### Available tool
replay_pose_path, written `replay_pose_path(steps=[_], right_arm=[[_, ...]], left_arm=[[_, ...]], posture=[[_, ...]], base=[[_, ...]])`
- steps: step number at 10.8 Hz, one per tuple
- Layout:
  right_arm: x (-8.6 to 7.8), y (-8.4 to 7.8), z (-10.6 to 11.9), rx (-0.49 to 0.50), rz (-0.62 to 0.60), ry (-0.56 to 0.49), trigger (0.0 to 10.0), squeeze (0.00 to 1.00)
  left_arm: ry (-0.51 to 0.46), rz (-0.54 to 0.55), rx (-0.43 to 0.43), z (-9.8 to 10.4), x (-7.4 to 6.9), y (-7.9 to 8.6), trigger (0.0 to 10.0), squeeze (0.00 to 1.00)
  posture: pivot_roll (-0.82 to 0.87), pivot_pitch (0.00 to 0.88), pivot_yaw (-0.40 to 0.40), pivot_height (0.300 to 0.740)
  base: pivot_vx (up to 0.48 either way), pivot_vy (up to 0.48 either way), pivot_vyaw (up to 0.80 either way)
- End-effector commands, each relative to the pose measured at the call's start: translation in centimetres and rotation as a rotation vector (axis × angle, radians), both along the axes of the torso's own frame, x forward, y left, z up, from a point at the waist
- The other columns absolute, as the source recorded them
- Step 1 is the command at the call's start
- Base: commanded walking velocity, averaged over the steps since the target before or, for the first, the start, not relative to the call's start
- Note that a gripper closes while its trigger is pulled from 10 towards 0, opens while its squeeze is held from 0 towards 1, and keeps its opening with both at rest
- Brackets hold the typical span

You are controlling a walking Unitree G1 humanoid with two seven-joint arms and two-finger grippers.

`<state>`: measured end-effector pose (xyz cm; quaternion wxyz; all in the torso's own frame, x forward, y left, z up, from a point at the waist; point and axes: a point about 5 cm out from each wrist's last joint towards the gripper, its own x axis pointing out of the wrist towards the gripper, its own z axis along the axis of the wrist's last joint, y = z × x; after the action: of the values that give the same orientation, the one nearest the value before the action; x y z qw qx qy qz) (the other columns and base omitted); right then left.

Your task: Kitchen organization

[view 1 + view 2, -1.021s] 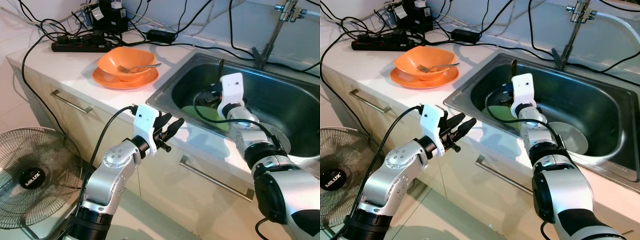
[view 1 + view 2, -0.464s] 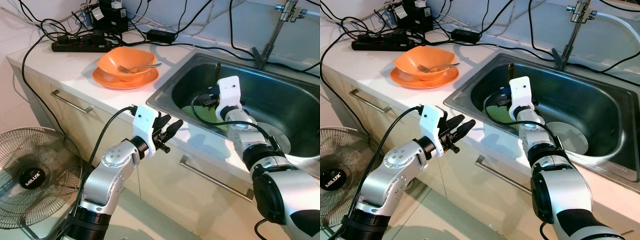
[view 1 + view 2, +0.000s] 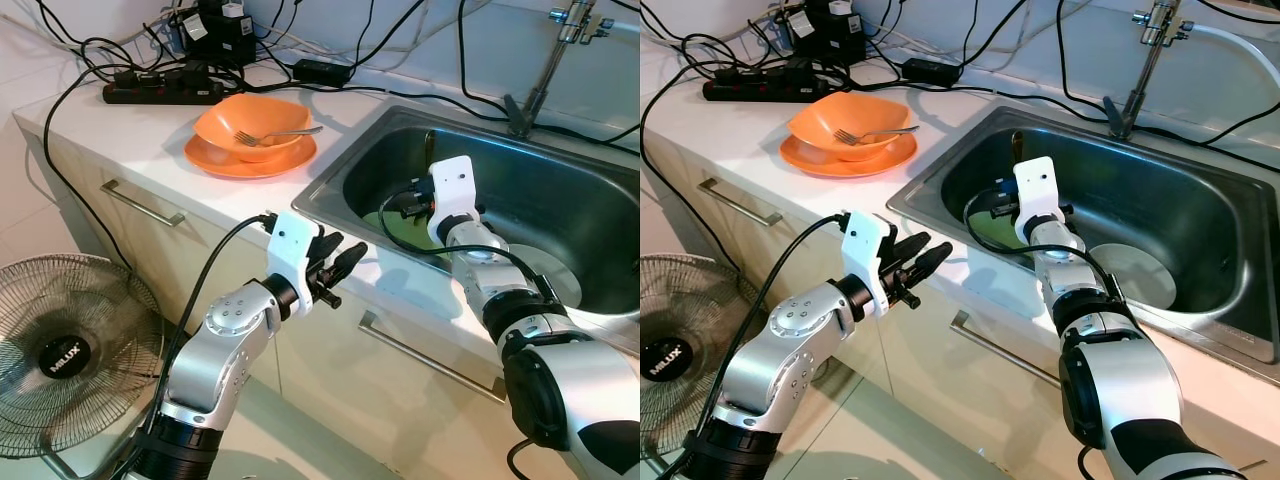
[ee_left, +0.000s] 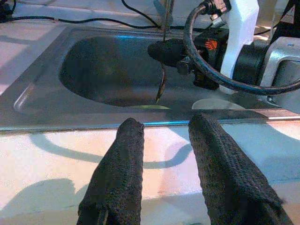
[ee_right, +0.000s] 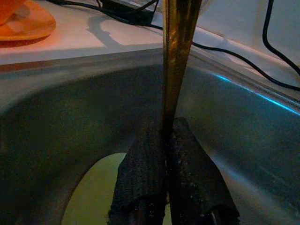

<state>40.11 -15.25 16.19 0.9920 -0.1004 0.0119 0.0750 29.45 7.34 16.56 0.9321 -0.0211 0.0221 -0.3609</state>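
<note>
Over the left part of the steel sink (image 3: 330, 190), my right gripper (image 3: 412, 200) is shut on a thin brass-coloured utensil (image 5: 178, 47). It stands upright between the fingers (image 5: 140, 168), with its upper end (image 3: 1017, 142) rising above the wrist. A green plate (image 3: 400, 230) lies on the sink floor under it, and a pale round plate (image 3: 1135, 275) lies further right. My left gripper (image 3: 340, 262) hangs open and empty at the counter's front edge, its fingers (image 4: 122, 159) pointing toward the sink. An orange bowl (image 3: 255, 120) holding a fork (image 3: 275, 133) sits on an orange plate (image 3: 250, 162) on the counter.
A faucet (image 3: 545, 60) rises behind the sink. A black power strip (image 3: 160, 92), adapters and many cables lie along the back of the counter. A floor fan (image 3: 60, 350) stands at lower left. Drawer handles (image 3: 140, 203) run below the counter edge.
My right gripper, with the utensil in it, has drifted a little left and nearer across the sink. The left gripper has hardly moved.
</note>
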Motion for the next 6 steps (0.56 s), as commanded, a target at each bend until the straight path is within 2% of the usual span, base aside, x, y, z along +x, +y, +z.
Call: replay_pose_path(steps=[1,2,3,4,5,6], right_arm=[[-0.22,-0.08,-0.8,-0.004,0.0,0.036,10.0,0.0],[-0.28,-0.04,-0.99,-0.003,0.005,0.043,10.0,0.13],[-0.35,-0.07,-1.19,-0.006,0.006,0.05,10.0,0.4],[-0.39,-0.11,-1.28,-0.008,0.005,0.052,10.0,0.42],[-0.41,-0.14,-1.32,-0.009,0.002,0.053,10.0,0.38],[-0.41,-0.17,-1.3,-0.003,0.001,0.051,10.0,0.42]], left_arm=[[0.001,0.002,0.017,-0.04,-0.16,-0.04,10.0,0.0],[0.004,-0.001,0.019,-0.12,-0.2,-0.14,10.0,0.0],[0.006,-0.003,0.019,-0.11,-0.24,-0.17,10.0,0.0],[0.006,-0.001,0.019,-0.1,-0.23,-0.12,10.0,0.0],[0.006,-0.001,0.021,-0.13,-0.21,-0.1,10.0,0.0],[0.006,-0.005,0.02,-0.13,-0.24,-0.15,10.0,0.0]], posture=[[0.23,0.062,-0.03,0.74],[0.23,0.06,-0.03,0.74],[0.23,0.061,-0.03,0.74],[0.23,0.061,-0.03,0.74],[0.23,0.061,-0.03,0.74],[0.23,0.061,-0.029,0.74]], base=[[0.0,0.0,0.0],[0.0,0.0,0.0],[0.0,0.0,0.0],[0.0,0.0,0.0],[0.0,0.0,0.0],[0.0,0.0,0.0]])
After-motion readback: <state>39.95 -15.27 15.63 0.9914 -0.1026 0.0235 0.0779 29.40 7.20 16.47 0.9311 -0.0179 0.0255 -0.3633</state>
